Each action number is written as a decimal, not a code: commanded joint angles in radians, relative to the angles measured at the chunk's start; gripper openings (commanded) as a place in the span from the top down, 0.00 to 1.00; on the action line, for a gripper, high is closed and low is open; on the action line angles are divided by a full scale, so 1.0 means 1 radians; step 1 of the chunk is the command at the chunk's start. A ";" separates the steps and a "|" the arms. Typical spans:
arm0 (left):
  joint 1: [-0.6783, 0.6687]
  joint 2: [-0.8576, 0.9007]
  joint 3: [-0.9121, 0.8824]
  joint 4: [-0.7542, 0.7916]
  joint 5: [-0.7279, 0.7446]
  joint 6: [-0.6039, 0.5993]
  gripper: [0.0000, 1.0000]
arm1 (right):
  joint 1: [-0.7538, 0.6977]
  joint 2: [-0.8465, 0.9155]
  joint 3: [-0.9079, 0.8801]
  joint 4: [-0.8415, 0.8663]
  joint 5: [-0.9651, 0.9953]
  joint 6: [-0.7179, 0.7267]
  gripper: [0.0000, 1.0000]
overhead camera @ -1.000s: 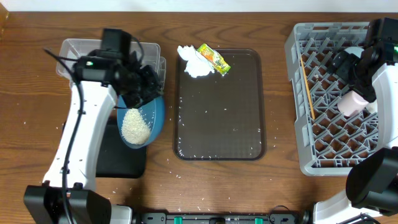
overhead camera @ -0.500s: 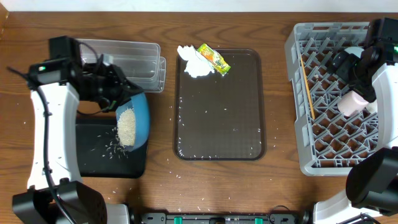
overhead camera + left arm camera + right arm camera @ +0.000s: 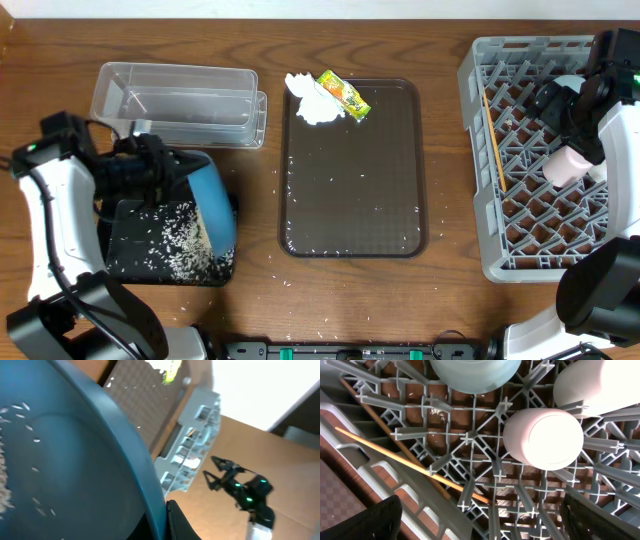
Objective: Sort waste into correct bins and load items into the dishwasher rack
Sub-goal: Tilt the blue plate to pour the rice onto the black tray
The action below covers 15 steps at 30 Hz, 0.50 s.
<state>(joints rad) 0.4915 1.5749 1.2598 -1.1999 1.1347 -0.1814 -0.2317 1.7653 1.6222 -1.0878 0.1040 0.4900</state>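
White arms (image 3: 55, 225), black joints, seemingly black cables.

Counted: 1 rack (image 3: 480, 60), 1 pink cup (image 3: 543, 435), 1 white cup (image 3: 592, 382), 1 bowl (image 3: 475, 372), 2 chopsticks (image 3: 395, 456), 1 plate (image 3: 215, 205), 1 black tray (image 3: 120, 275), 1 brown tray (image 3: 355, 190), 1 tub (image 3: 175, 100), 1 napkin (image 3: 312, 105), 1 wrapper (image 3: 343, 95); rice (image 3: 175, 240) grains were too many to count

Dark blue plate (image 3: 215, 205) — white rice (image 3: 172, 240) — black tray (image 3: 122, 228)
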 commanded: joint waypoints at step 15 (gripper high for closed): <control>0.287 -0.015 -0.009 -0.153 0.291 0.193 0.94 | -0.010 0.000 0.012 -0.002 0.000 0.011 0.01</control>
<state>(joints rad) 0.7376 1.5749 1.2545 -1.3376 1.3495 -0.0414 -0.2317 1.7653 1.6222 -1.0878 0.1040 0.4900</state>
